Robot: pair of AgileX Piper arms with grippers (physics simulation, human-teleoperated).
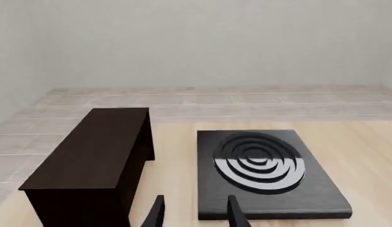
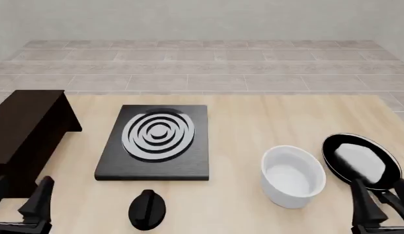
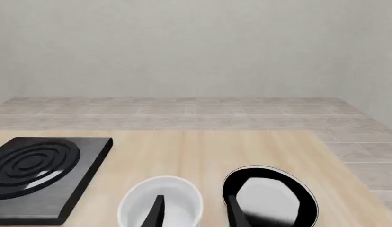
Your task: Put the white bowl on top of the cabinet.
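The white bowl (image 2: 293,176) stands upright on the table at the right, beside the frying pan; the right wrist view shows the bowl (image 3: 180,198) ahead of the fingers. The dark brown cabinet (image 2: 26,126) sits at the table's left edge with a bare flat top, and the cabinet (image 1: 88,161) also fills one side of the left wrist view. My left gripper (image 2: 18,197) hovers open at the near left, just in front of the cabinet. My right gripper (image 2: 383,195) is open at the near right, in front of the pan and to the right of the bowl. Neither holds anything.
A black stove slab (image 2: 156,141) with silver rings lies between cabinet and bowl. A small black knob-like object (image 2: 147,209) rests near the front edge. The black frying pan (image 2: 361,161) sits right of the bowl, its handle pointing toward my right gripper.
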